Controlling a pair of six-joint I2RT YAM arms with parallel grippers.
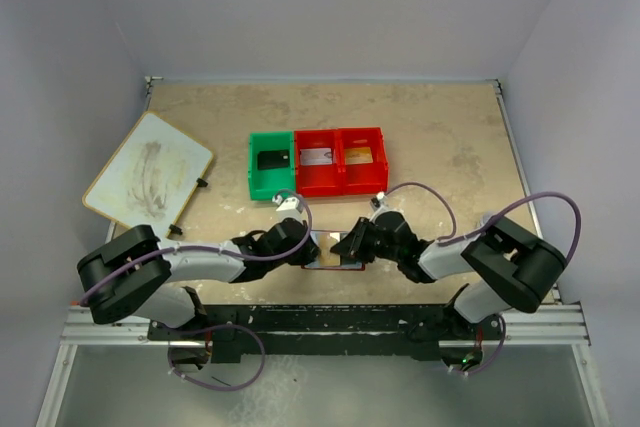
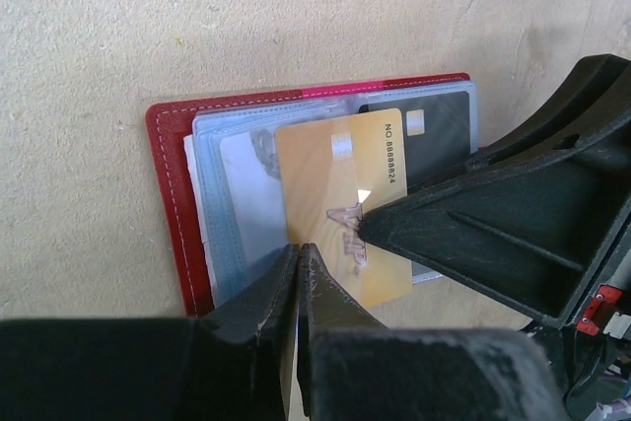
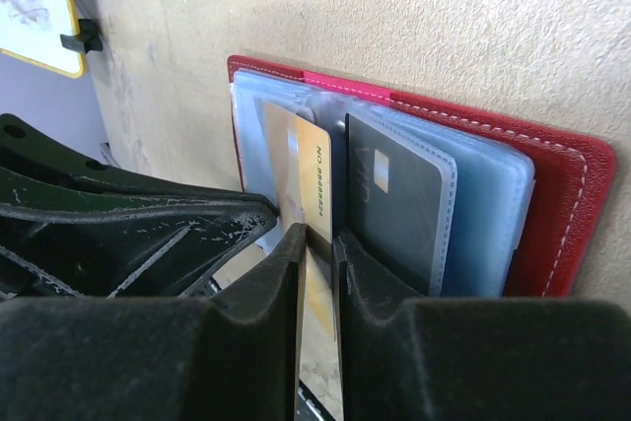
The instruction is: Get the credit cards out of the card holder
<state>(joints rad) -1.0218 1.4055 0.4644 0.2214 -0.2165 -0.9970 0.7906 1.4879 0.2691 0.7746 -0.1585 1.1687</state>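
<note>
Card holder (image 2: 168, 194) might drag along: left tool (image 2: 299, 255) pinched together at a corner of the gold card (image 2: 335, 184), right tool (image 3: 317, 244) slightly apart around that card, holder looks unpinned.

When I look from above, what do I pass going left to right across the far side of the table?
white board → small black clip → black card → silver-grey card → gold-brown card

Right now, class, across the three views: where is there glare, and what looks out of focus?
Left wrist: white glint on the gold card, left tool soft. Right wrist: right tool blurred, card holder stitching crisp. Top external: even light, faint shadows.
</note>
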